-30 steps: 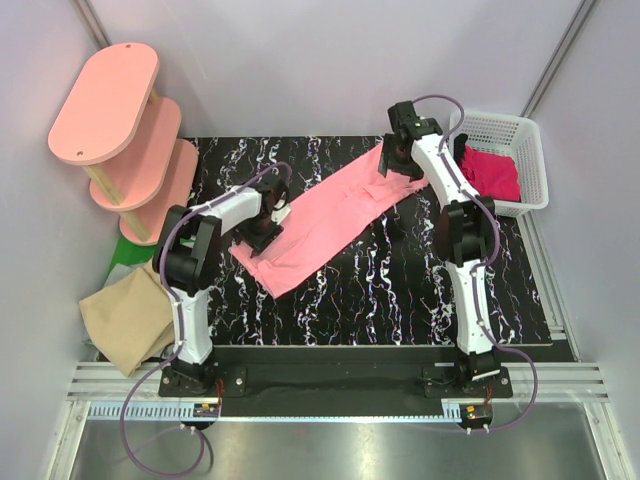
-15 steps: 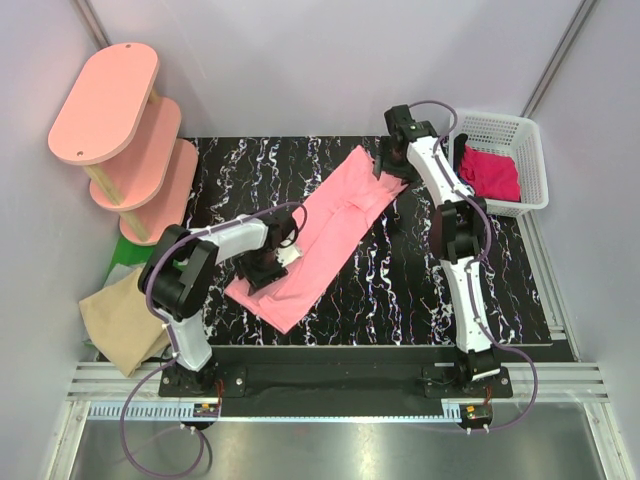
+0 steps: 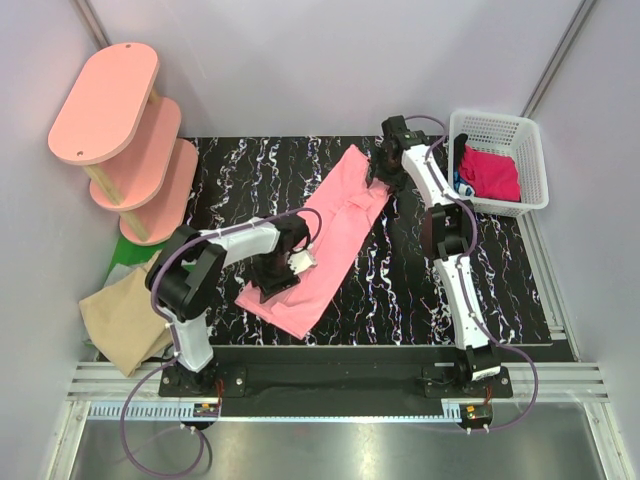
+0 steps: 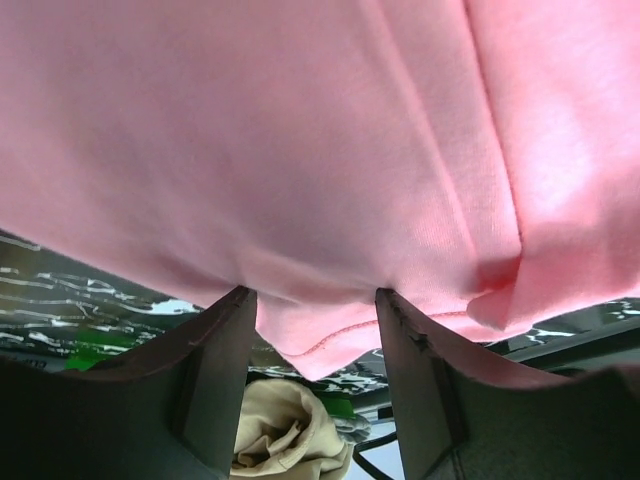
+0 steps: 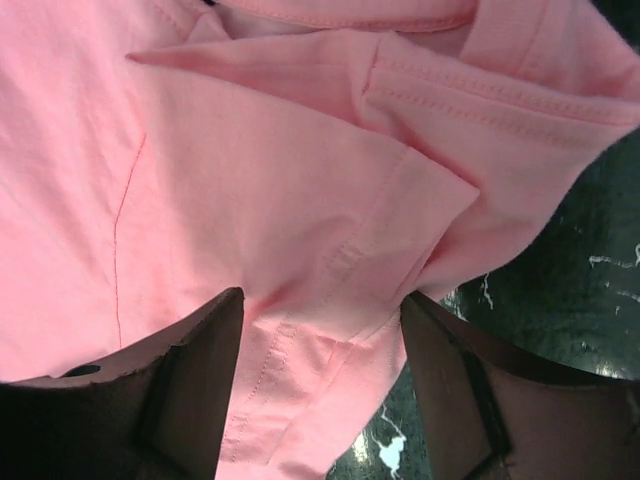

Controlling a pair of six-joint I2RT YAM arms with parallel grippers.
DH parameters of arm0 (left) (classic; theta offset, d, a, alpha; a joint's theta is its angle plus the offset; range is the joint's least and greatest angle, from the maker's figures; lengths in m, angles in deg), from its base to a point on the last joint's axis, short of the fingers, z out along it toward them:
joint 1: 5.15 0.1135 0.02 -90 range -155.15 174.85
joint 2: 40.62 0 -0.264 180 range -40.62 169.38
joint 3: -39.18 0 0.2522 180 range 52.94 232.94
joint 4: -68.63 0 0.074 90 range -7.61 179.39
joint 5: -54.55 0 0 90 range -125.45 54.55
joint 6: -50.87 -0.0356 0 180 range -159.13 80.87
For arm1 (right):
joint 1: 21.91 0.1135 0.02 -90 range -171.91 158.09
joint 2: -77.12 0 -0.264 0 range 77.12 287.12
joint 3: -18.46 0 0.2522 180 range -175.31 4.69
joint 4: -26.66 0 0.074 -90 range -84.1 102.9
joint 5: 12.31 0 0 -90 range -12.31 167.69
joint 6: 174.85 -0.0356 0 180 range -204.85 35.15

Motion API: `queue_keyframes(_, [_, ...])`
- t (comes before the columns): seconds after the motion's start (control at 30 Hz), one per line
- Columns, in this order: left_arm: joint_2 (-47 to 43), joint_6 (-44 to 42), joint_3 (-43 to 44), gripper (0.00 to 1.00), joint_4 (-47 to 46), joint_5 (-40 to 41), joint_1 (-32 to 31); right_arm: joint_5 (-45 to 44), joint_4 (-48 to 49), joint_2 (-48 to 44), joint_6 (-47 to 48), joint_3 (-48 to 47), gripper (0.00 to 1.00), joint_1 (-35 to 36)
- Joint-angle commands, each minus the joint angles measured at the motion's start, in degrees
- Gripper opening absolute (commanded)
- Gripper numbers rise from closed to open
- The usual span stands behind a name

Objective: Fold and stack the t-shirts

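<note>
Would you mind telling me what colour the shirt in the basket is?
Magenta-red shirt, in the white basket; the top view shows it best.

White-and-black arms [image 3: 447, 205] trailing purple cables [image 3: 150, 440].

T-shirt [image 3: 325, 235] mid-table [image 3: 420, 300], basket [image 3: 500, 135] right, shelf [image 3: 120, 140] left
</note>
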Motion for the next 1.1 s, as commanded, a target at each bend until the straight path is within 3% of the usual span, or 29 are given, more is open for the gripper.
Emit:
queue_keyframes(0.0, [1.4, -0.9, 3.2, 0.56, 1.1, -5.3, -1.0, 2.2, 1.7, 3.5, 0.3, -3.2, 0.72, -2.2])
queue_keyframes(0.37, [-0.3, 1.2, 9.9, 0.54, 1.6, -8.2, 0.2, 9.1, 9.7, 0.7, 2.3, -5.9, 0.71, -3.9])
queue_keyframes(0.57, [-8.6, 5.2, 19.2, 0.54, 3.0, -7.5, 4.9, 8.3, 10.0, -10.0, 4.9, -5.5, 0.83, -1.9])
queue_keyframes(0.7, [-17.4, 8.4, 23.2, 0.54, 3.5, -7.4, 9.4, 3.3, 7.9, -22.1, 8.1, -1.3, 0.91, 3.4])
queue_keyframes(0.8, [-23.3, 10.5, 22.9, 0.54, 3.1, -9.3, 15.7, -5.0, 5.6, -31.9, 11.7, 7.4, 0.99, 8.7])
queue_keyframes(1.0, [-32.5, 12.0, 15.6, 0.53, 0.1, -11.8, 27.9, -24.6, 12.0, -51.4, 16.3, 42.6, 1.0, 31.7])
queue_keyframes(1.07, [-34.2, 12.6, 13.5, 0.53, -1.0, -15.7, 34.0, -27.0, 13.3, -55.5, 15.9, 53.5, 1.0, 41.2])
